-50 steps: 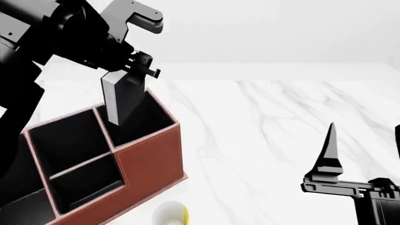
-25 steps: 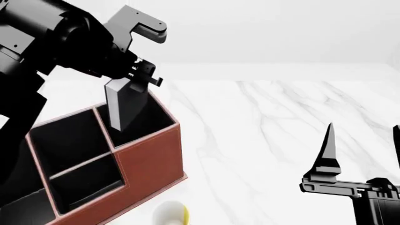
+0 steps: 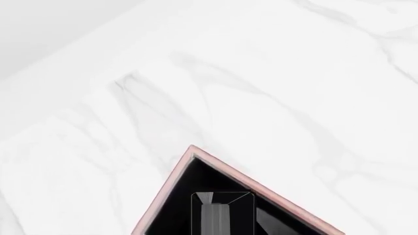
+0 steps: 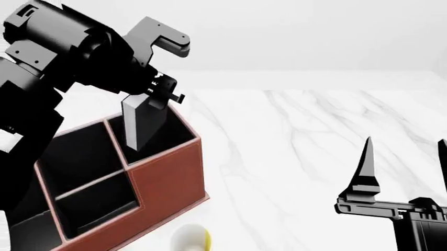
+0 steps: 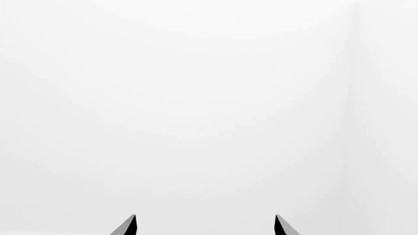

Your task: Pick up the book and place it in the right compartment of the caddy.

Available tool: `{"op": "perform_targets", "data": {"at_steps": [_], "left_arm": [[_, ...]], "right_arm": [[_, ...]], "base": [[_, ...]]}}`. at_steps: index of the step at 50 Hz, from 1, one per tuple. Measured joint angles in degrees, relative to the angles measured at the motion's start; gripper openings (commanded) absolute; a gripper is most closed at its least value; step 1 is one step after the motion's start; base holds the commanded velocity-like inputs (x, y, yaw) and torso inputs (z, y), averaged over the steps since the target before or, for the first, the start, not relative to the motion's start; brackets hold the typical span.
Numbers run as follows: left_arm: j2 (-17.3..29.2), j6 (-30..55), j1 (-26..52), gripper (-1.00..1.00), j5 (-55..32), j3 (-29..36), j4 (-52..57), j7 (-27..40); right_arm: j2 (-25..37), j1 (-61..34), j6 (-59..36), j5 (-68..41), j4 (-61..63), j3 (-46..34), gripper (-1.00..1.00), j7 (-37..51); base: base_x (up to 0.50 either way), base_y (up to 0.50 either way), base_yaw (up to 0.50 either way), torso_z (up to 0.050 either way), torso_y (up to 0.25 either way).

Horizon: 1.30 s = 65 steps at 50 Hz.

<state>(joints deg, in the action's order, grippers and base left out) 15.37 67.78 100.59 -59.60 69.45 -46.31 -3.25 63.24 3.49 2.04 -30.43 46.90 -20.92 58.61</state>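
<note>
The left tool (image 4: 159,90) is clamped on the top end of the book (image 4: 143,124), which hangs nearly upright with a slight tilt, its lower end dipped inside the mouth of the right compartment (image 4: 167,137) of the caddy (image 4: 171,180). From the head view the book's lower edge sits below the compartment's pink rim, near the divider side; whether it touches the floor of the cell cannot be told. In the left wrist view the book (image 3: 220,213) is seen end-on, framed by the black lining and the pink-rimmed corner of the caddy (image 3: 196,154), with the white marble surface (image 3: 261,73) beyond. The caddy stands on the surface (image 4: 314,136) at the robot's left. A white-and-yellow mug (image 4: 190,238) lies just beside the caddy's front wall, partly cut off by the frame edge. The right tool (image 4: 409,172) is held low at the robot's right, well apart from the caddy, its fingertips (image 5: 129,225) spread apart and holding nothing.
</note>
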Motion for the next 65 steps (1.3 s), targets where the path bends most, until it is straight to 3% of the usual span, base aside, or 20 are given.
{"op": "perform_targets", "data": {"at_steps": [65], "left_arm": [[-4.2,-7.8,-7.2,-1.0,5.3,4.8,-9.5,-6.6]], "right_arm": [[-2.6,-2.0,-2.1,0.2,-1.8,-1.5,1.0,-2.1]], "base": [[0.0,0.0,0.0,0.0,0.001]]}}
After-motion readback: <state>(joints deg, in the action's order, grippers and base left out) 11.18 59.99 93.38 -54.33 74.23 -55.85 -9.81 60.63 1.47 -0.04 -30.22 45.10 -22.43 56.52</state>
